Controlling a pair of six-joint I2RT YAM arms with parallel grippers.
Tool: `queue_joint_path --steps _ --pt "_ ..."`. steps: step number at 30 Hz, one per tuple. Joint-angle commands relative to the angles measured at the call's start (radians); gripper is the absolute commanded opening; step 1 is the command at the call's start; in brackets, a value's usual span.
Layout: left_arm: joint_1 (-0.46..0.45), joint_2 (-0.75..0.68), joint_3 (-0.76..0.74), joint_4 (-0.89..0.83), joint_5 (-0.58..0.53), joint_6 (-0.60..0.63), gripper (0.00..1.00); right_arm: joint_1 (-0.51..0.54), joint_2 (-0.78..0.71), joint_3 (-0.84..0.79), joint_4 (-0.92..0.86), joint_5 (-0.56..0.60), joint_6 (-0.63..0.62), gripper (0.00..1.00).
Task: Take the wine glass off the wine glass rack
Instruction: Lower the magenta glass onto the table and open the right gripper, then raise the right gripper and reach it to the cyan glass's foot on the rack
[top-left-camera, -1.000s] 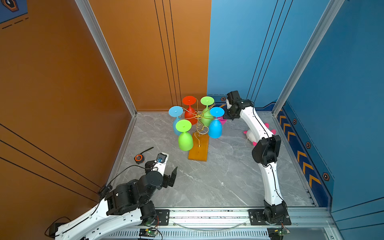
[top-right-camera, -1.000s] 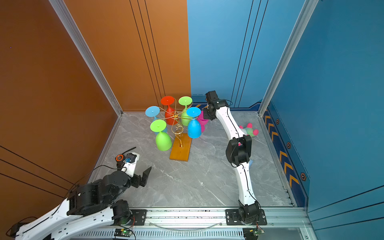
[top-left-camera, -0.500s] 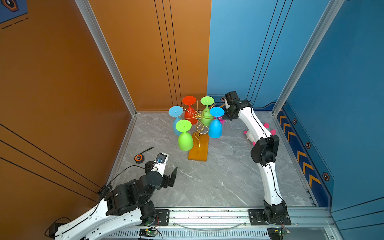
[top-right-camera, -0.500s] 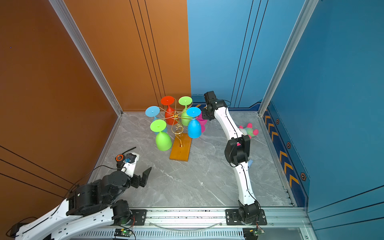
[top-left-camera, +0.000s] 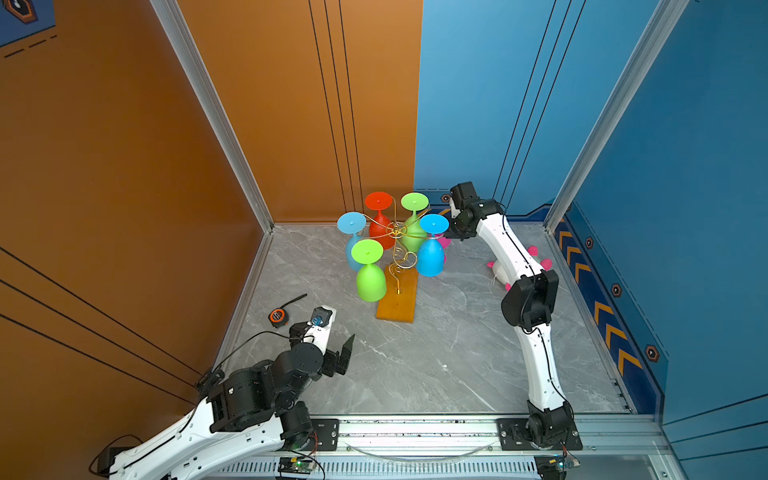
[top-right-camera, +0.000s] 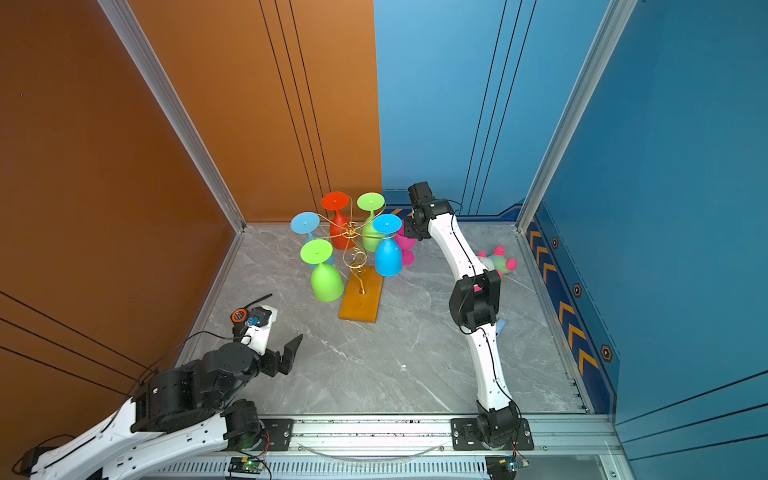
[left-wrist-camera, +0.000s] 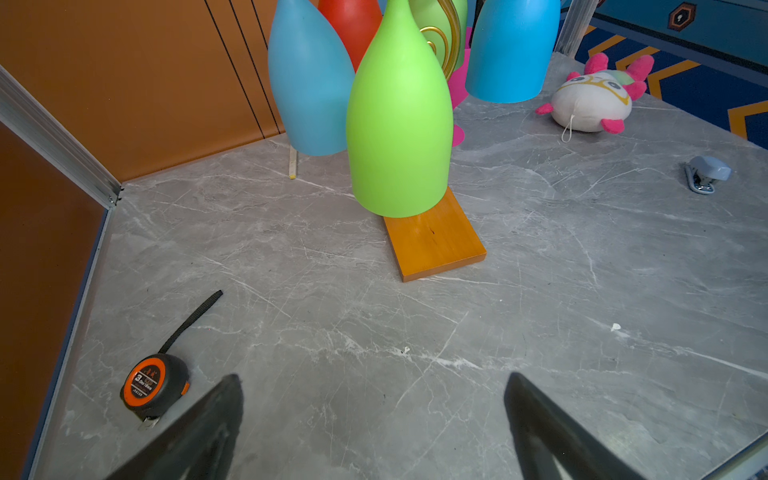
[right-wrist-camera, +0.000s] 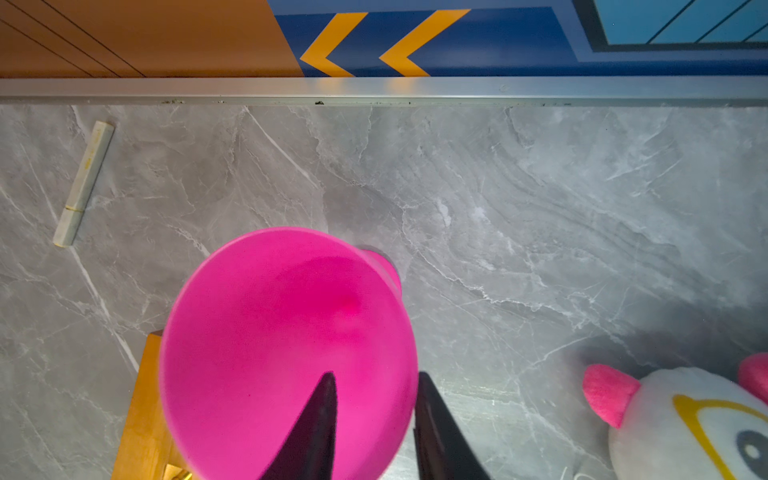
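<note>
1. On the grey marbled desk (top-left-camera: 457, 365), two white-and-black arms reach in from the near rail.
2. The wine glass rack (top-left-camera: 397, 301) stands towards the far middle on its wooden base. Its gold wire arms carry five glasses hung bowl-down: a near green glass (top-left-camera: 370, 280), a bright blue glass (top-left-camera: 430, 259), a red glass (top-left-camera: 380, 226), a far green glass (top-left-camera: 413, 235) and a pale blue glass (top-left-camera: 352, 253).
3. The pink wine glass (right-wrist-camera: 282, 332) is off the rack. It stands bowl-up on the desk just beside the rack, on its right in both top views. Its outline is blurred.
4. The right tool (right-wrist-camera: 376, 374) is partly open and straddles that rim, one finger inside the bowl and the other outside against the wall. A gap shows beside the inner finger, so no firm hold is evident.
5. The left tool (left-wrist-camera: 374, 378) is spread wide, holds nothing and hangs well above bare desk at the near left, facing the rack.
6. A white-and-pink plush toy (left-wrist-camera: 590, 104) lies at the right, partly behind the right arm.
7. A black-and-orange tape measure (left-wrist-camera: 151, 384) lies near the left wall, beside the left tool.
8. A grey stapler (left-wrist-camera: 704, 172) lies on the right side of the desk.
9. A pale stick (right-wrist-camera: 83, 183) lies near the back wall.
</note>
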Motion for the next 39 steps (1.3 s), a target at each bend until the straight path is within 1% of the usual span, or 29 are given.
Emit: queue_joint_path --steps 1,4,6,9,12,17,20,22,27,33,36,39 --pt "0.011 -0.002 -0.014 -0.015 0.010 -0.013 0.98 -0.002 -0.067 0.024 -0.009 0.006 -0.007 0.44" --pt "0.012 0.001 -0.015 -0.015 0.011 -0.013 0.98 -0.004 -0.100 0.023 -0.010 0.012 -0.020 0.55" --pt "0.013 0.002 -0.014 -0.016 0.012 -0.013 0.98 -0.006 -0.121 0.019 -0.010 0.011 -0.025 0.60" --pt "0.013 0.001 -0.014 -0.015 0.013 -0.012 0.98 -0.010 -0.160 0.005 -0.011 0.012 -0.027 0.65" --pt "0.011 -0.004 -0.014 -0.015 0.017 -0.008 0.98 -0.016 -0.210 -0.034 -0.012 -0.001 -0.027 0.66" --pt "0.013 -0.022 -0.016 -0.017 0.010 -0.006 0.98 -0.039 -0.302 -0.120 -0.010 -0.092 -0.012 0.68" --pt "0.013 -0.030 -0.016 -0.023 0.002 -0.007 0.98 -0.047 -0.384 -0.184 -0.004 -0.161 -0.006 0.73" --pt "0.013 -0.032 -0.014 -0.028 -0.002 -0.008 0.98 -0.055 -0.444 -0.253 0.028 -0.229 0.008 0.77" --pt "0.015 -0.022 -0.009 -0.024 -0.024 0.008 0.98 -0.090 -0.622 -0.489 0.204 -0.417 0.125 0.77" --pt "0.026 0.009 -0.001 -0.022 -0.039 0.018 0.98 -0.097 -0.760 -0.647 0.330 -0.480 0.210 0.76" --pt "0.037 0.021 -0.001 -0.006 -0.035 0.032 0.98 -0.097 -0.802 -0.697 0.388 -0.501 0.253 0.75" --pt "0.049 0.030 -0.007 0.027 -0.026 0.056 0.98 -0.095 -0.821 -0.750 0.460 -0.553 0.312 0.74"
